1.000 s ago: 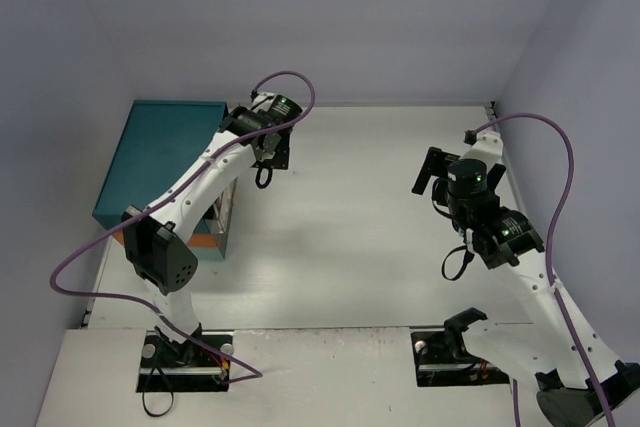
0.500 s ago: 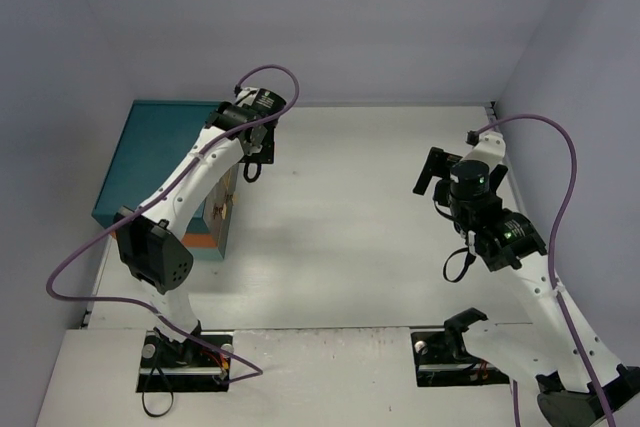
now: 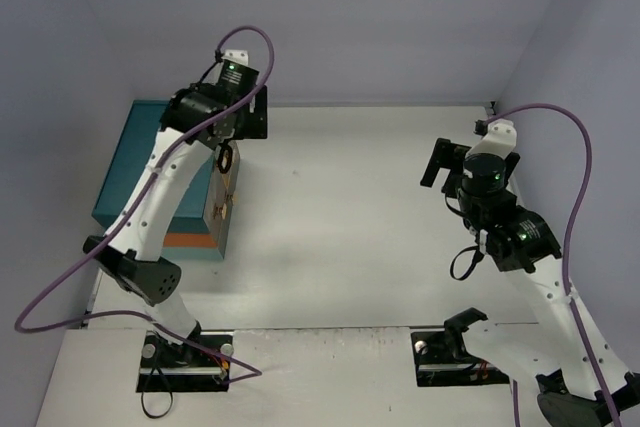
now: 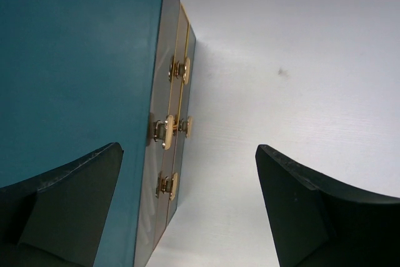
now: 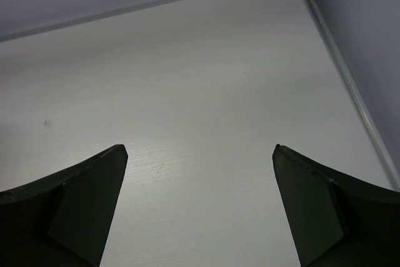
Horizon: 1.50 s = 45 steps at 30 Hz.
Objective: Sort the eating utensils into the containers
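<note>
Status: no utensils in any view. The bench shows none, and neither claw has one.

Step, as I read it: the loading part looks done, or else it hasn't begun and the stock sits out of frame. I lean towards done, with the utensils inside the drawers, but I can't confirm that because nothing inside is visible.

Chest sits at the left of the bench by the wall, pale front facing right.
- Gold handles are stacked down the front in the left wrist view.
- Drawer fronts look near flush, so probably shut. One edge may sit slightly proud, but the angle is too steep to say.
- Contents: hidden. No way to check the sort by type.

Left claw:
- Hangs above the chest's front top edge and looks straight down the drawer faces.
- Jaws spread wide, nothing between them, not touching the chest.

Right claw:
- Sits over the right side of the bench, well apart from the chest.
- Jaws equally wide, empty, only bench below.

Next move, my guess:
- If a drawer is ajar, the left claw needs to drop in front of the face and push it flush.
- To pull a drawer, it has to come down and pinch a handle. They are small and close together, so alignment is tight and grabbing the wrong one is the likely failure.
- If all are shut, both arms just park.
</note>
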Each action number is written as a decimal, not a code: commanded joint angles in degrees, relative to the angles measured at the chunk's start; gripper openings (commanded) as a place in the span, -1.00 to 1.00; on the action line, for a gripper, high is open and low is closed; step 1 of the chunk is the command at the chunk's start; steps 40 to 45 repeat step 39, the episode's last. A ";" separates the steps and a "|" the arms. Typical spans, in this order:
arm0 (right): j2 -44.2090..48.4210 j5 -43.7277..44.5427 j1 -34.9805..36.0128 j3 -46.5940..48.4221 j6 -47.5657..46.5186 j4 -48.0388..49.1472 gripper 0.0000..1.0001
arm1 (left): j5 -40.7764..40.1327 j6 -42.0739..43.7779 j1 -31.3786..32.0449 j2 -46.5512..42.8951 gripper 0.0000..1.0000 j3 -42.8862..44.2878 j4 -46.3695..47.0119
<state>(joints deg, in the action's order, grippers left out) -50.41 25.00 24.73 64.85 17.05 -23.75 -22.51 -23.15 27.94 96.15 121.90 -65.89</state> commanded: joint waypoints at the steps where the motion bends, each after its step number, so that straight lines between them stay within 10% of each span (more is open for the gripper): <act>1: 0.48 4.87 -0.39 7.61 -7.15 3.19 1.00 | -0.94 6.24 -0.94 -7.84 0.72 5.81 0.06; 26: 12.30 13.13 -0.21 15.29 -21.06 3.28 1.00 | -28.52 15.27 -1.40 -55.05 0.95 -22.84 4.33; 45: 15.39 7.20 0.20 14.36 -21.09 3.19 1.00 | -27.74 14.04 -1.31 -56.00 0.95 -25.61 4.53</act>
